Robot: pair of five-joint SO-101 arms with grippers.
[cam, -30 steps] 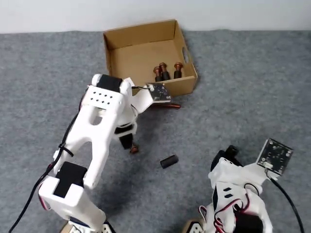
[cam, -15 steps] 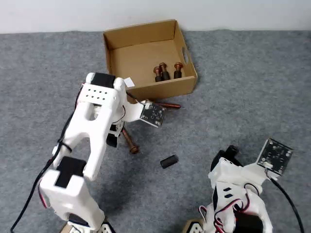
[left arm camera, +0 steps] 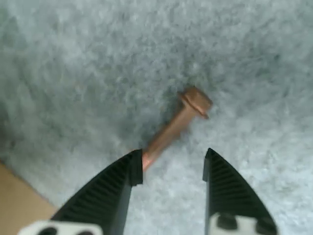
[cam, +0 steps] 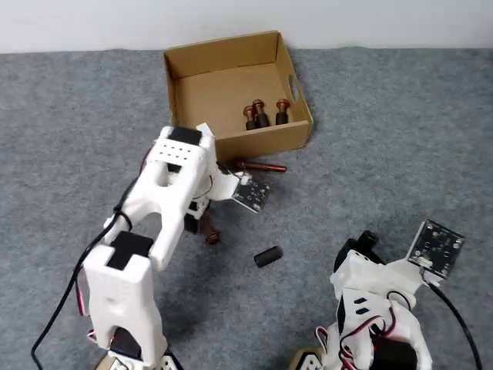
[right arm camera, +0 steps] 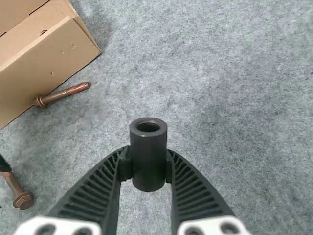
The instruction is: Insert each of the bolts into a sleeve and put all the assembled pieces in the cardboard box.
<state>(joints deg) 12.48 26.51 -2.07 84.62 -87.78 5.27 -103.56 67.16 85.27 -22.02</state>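
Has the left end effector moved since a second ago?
Yes. The left end effector has turned and come down and now hangs open over a loose bolt.

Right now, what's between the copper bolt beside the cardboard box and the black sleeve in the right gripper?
Just bare grey carpet, seen in the right wrist view.

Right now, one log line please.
left end effector: open over bolt | right end effector: shut on sleeve | box: three assemblies
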